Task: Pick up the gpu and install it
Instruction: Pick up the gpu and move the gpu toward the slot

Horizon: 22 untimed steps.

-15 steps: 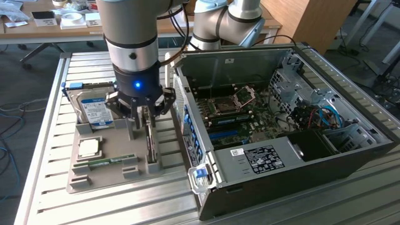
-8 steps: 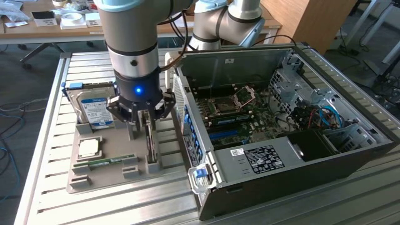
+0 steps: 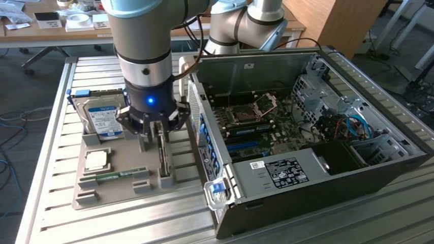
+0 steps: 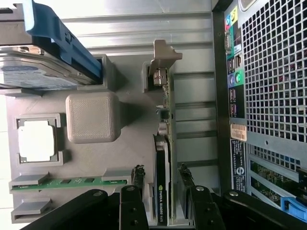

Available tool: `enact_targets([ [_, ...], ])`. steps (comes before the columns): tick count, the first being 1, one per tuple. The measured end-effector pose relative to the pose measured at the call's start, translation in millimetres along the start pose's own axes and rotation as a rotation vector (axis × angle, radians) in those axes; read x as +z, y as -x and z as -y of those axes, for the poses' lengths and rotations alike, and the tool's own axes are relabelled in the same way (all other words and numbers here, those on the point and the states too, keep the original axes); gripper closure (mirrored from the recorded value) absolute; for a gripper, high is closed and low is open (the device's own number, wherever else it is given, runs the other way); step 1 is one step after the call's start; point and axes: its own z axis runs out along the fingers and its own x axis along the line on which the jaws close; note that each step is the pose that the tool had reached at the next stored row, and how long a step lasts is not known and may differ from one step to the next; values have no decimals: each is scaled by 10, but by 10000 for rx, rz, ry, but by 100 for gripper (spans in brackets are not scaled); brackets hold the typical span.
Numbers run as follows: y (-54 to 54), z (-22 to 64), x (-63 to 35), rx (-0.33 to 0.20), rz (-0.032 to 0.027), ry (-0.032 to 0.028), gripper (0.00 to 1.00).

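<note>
While gripper (image 3: 154,146) is straddling gpu: fingers (image 4: 138,175) are standing spread, one on each side of the card, pinching nothing (both are looking just clear of its faces in the wrist view).
gpu (image 4: 161,201): standing on edge in a slot of the grey holder tray (image 3: 112,195), on the exterior view's left of the open PC case (image 3: 305,168). Its silver bracket (image 4: 163,55) is sitting at the end nearer the hard drive (image 3: 101,117).
Grip risk: the card is thin and tall. If the fingers are closing off-centre, it is likely tilting and binding in the slot instead of lifting clean.
Surface risk: pads are facing the cooler on one side and bare board on the other, so uneven pressure is risking a slip or a twisted card.
Snag risk: the bracket is sitting tucked against a holder post, so a lift that is not going straight up is likely catching there.
Neighbours: RAM stick (image 3: 122,175) and CPU (image 3: 97,161) are lying near on the tray, and the case wall is standing just beside it, leaving little room for a swinging card.
</note>
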Motion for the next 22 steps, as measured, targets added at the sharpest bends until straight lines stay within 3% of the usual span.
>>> enact_targets([
  [22,31,6,204,-1,-1,9,58],
])
